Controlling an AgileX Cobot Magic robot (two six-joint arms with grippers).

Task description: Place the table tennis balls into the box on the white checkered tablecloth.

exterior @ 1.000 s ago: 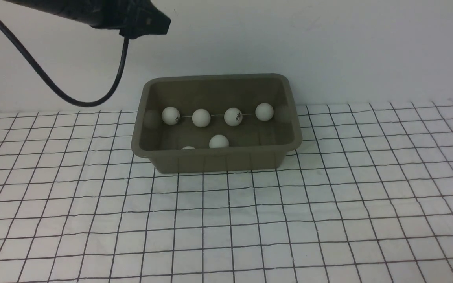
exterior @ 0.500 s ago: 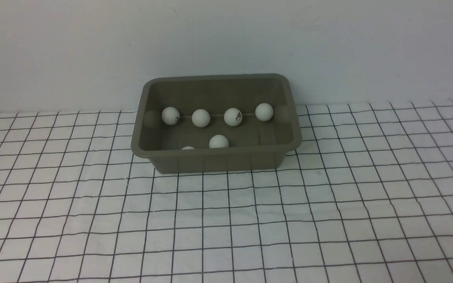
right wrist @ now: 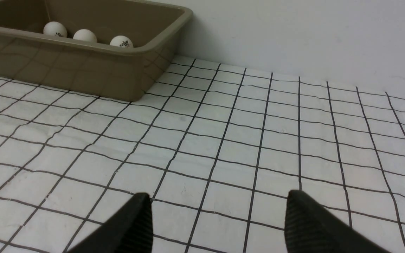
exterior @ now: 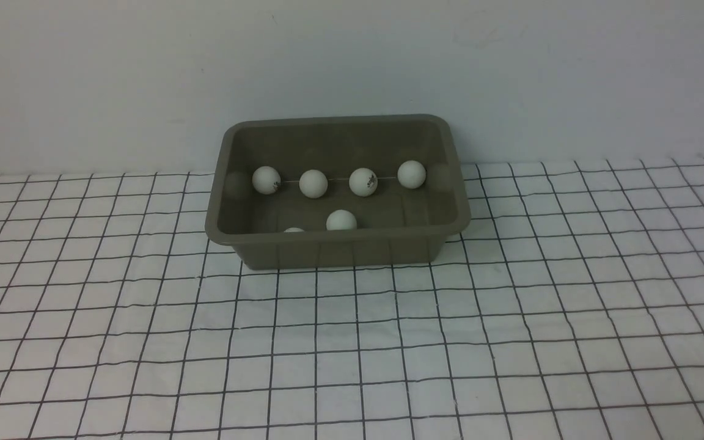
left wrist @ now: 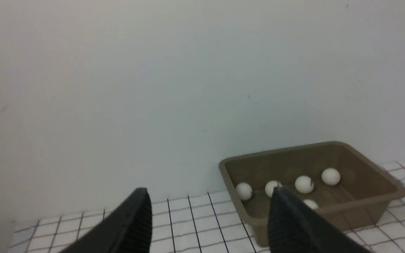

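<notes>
The balls [exterior: 339, 192] lie inside the box [exterior: 337, 252], four in a row along its far wall and two nearer the front. The box stands on the cloth [exterior: 388, 342] by the wall. The left gripper [left wrist: 209, 214] and the right gripper [right wrist: 216, 218] both gape wide, empty, apart from the box.

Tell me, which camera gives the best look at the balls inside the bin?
The front view: it looks down into the box and shows six balls. The left wrist view has a finger partly blocking them; the right wrist view shows only three above the rim.
</notes>
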